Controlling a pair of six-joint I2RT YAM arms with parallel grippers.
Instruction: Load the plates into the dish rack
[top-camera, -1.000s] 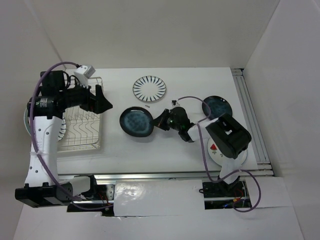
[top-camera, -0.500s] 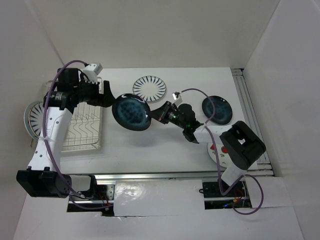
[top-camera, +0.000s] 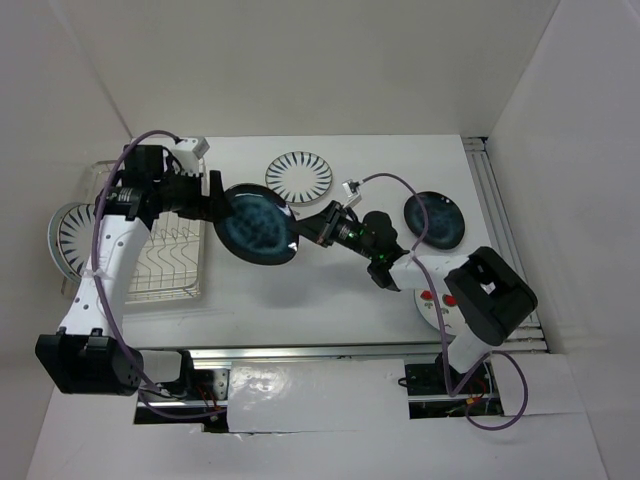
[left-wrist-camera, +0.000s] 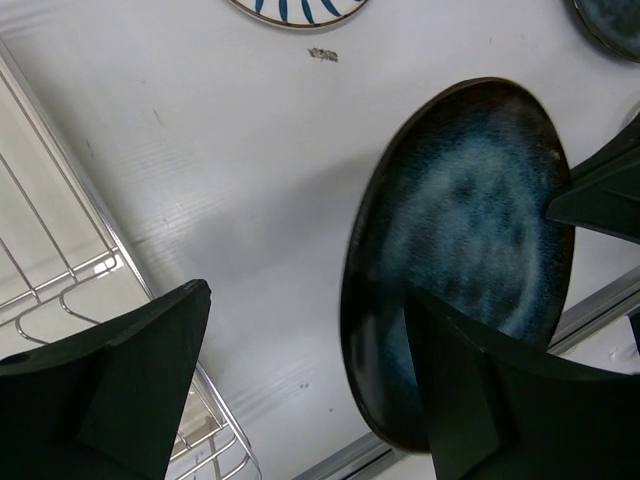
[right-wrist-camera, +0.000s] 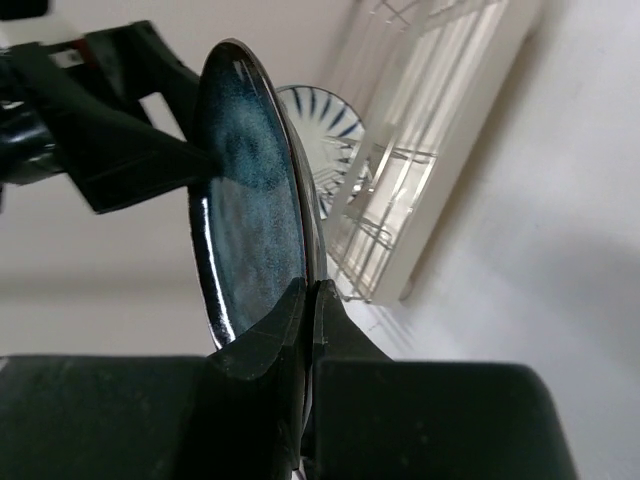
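One watermelon plate (top-camera: 431, 304) half-hidden

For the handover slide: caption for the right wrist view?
Right gripper pinches a dark blue plate by its rim, seen edge-on, beside the open left gripper; dish rack beyond.

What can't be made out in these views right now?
- Top view: watermelon plate, mostly hidden under the right arm.
- Top view: whether the left gripper touches the held blue plate; too small.
- Left wrist view: striped plate, cut off by the top edge.
- Top view: dish rack, partly covered by the left arm.
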